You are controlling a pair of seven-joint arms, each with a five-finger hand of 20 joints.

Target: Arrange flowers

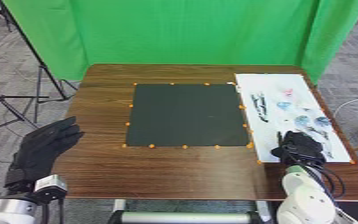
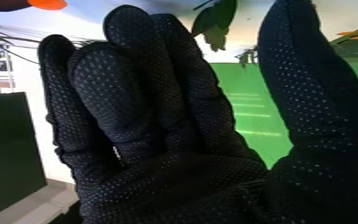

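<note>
In the head view my left hand (image 1: 44,150) is open off the table's left edge. My right hand (image 1: 298,147) is over the near part of the white sheet (image 1: 269,132), close to the flowers. A pink flower (image 1: 288,92) lies toward the far end, with a pale blue one (image 1: 284,105) nearer. Two blue flowers (image 1: 302,120) (image 1: 322,121) lie just beyond my right hand. A dark, narrow item (image 1: 260,106) is along the sheet's left side. In the right wrist view my right hand (image 2: 167,175) is open and holds nothing; a green leaf (image 2: 215,22) appears beyond its fingertips.
A black mat (image 1: 187,115) lies mid-table, ringed by small orange markers. The brown table (image 1: 95,170) extends around the mat and sheet. A green curtain (image 1: 193,35) hangs behind the far edge. Tripod legs (image 1: 15,97) stand to the left.
</note>
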